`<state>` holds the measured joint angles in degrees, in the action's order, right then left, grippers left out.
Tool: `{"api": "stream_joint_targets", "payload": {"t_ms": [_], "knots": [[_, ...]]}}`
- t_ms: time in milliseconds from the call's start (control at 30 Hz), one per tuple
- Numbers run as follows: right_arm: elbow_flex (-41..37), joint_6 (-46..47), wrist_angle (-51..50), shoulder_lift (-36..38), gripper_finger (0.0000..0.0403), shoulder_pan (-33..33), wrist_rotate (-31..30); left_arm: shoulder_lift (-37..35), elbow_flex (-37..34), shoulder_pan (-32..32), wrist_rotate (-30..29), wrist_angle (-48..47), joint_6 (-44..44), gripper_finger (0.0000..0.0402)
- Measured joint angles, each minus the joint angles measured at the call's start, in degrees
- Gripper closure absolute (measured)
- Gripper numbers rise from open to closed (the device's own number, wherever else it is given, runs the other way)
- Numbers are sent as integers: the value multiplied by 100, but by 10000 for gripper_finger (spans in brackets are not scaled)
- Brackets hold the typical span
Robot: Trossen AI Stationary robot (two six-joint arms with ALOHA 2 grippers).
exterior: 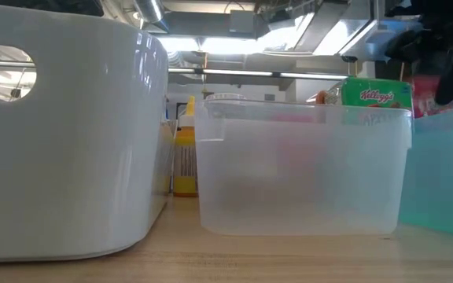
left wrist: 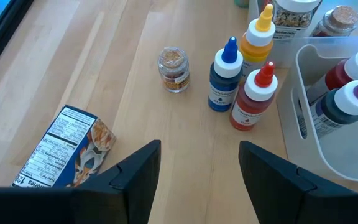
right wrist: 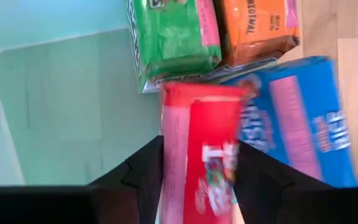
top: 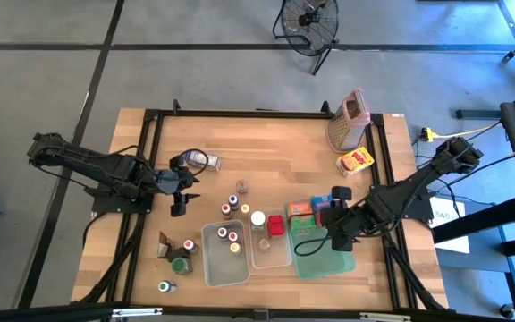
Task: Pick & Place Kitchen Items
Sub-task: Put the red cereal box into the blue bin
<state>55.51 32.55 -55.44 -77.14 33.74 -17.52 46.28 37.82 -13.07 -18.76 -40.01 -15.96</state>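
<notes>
Placing step: right gripper (right wrist: 197, 180) has its fingers around the red carton (right wrist: 202, 149) over the green tray (right wrist: 61, 106), beside other cartons. Next, let go. Left gripper (left wrist: 197, 171) waits open and empty.

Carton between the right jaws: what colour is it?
Red carton, with pink panels; clearest in the right wrist view.

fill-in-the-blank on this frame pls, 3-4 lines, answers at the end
1. The carton between the right gripper fingers is ____ in colour.
2. The right gripper hangs over the ____ tray.
3. Ahead of the open left gripper, the squeeze bottle with the blue cap stands between the yellow-capped bottle and the ____-capped one.
4. The metal grater has a ____ top.

Missing words: red; green; red; pink
</notes>
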Motion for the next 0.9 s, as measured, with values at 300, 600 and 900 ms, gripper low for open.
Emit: {"api": "stream_joint_targets", "payload": {"t_ms": [300,600,900], "knots": [[0,-140,-154,0,228,0,-187,0,0,0,1,0,4,190],[50,-198,-156,145,228,0,-202,0,0,0,68,0,17,190],[583,-197,-476,173,228,2,-348,0,0,0,81,-2,67,190]]}}
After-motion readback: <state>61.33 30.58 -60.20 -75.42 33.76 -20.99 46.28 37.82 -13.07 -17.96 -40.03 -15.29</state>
